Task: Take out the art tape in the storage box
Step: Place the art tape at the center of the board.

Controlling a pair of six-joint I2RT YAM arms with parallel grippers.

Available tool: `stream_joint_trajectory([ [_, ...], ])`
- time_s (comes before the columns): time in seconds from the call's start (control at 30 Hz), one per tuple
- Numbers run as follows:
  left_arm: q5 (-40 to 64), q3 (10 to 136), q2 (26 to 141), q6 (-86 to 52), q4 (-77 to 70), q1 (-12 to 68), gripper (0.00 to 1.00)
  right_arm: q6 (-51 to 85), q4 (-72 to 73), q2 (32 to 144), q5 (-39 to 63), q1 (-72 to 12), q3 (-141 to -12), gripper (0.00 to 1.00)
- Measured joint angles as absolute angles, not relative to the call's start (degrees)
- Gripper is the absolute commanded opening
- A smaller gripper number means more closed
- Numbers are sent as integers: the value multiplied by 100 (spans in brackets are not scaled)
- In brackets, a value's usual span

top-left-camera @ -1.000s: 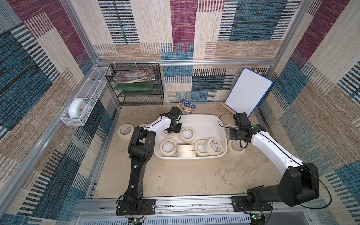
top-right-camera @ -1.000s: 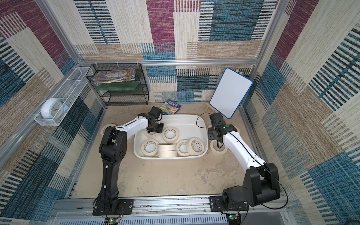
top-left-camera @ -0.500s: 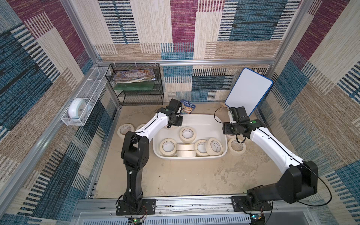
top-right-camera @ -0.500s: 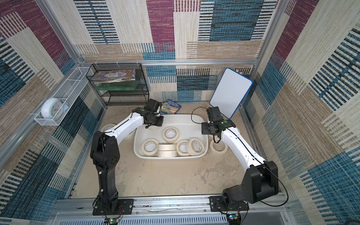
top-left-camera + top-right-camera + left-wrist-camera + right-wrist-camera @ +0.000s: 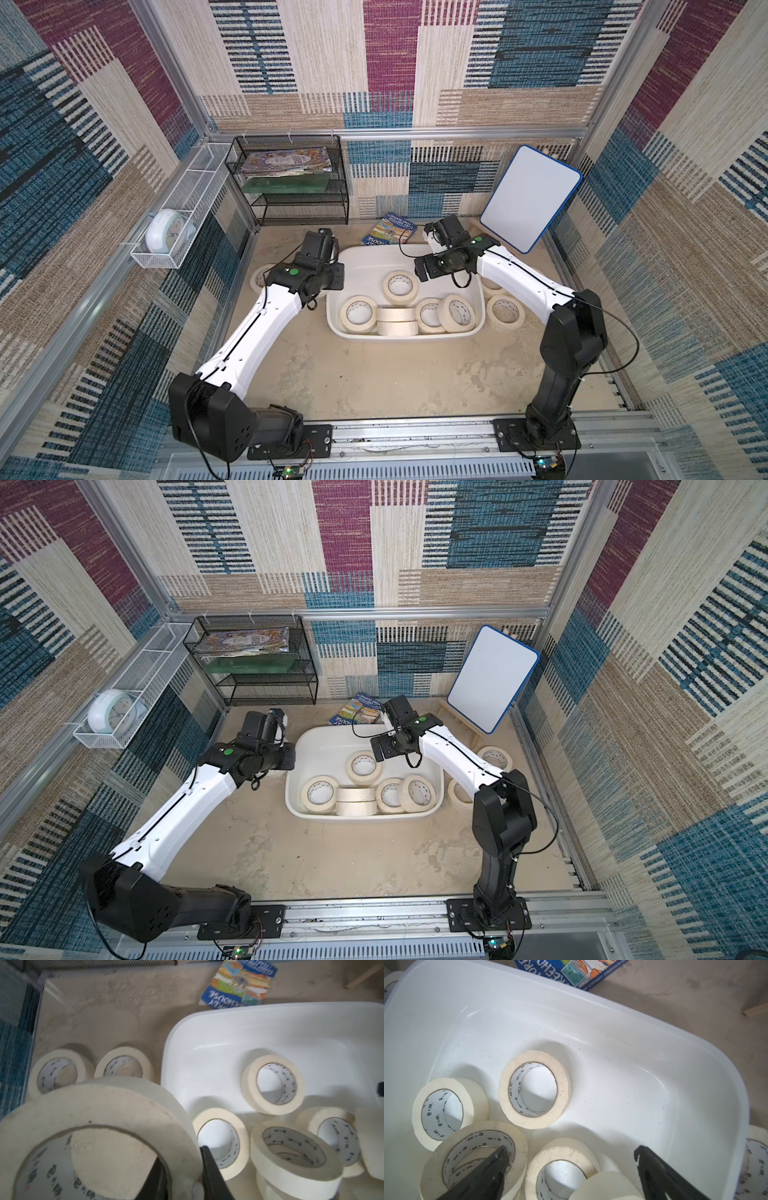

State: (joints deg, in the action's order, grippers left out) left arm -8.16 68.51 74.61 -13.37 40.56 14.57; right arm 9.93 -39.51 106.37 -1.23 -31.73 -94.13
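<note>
My left pincer (image 5: 182, 1169) is gripping one art tape roll (image 5: 104, 1105) just beside the storage box (image 5: 207, 1043). My right pincer (image 5: 572, 1153) is hanging wide open over the other rolls (image 5: 535, 1123) lying inside it.

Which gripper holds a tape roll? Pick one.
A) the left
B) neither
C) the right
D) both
A: in the left wrist view the left gripper is shut on the wall of a tape roll, with one finger inside its core. The right gripper hangs open and empty over the box.
</note>
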Motion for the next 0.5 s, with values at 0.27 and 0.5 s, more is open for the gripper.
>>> stream_joint_trajectory([
  [0.27,-569,5306,6637,-1802,4066,-591,0,735,-4053,11050,128,-3208,-10029,99],
  [0.5,-158,5325,8106,-1793,3667,-1481,0,666,-4023,10792,246,-3208,-9470,99],
])
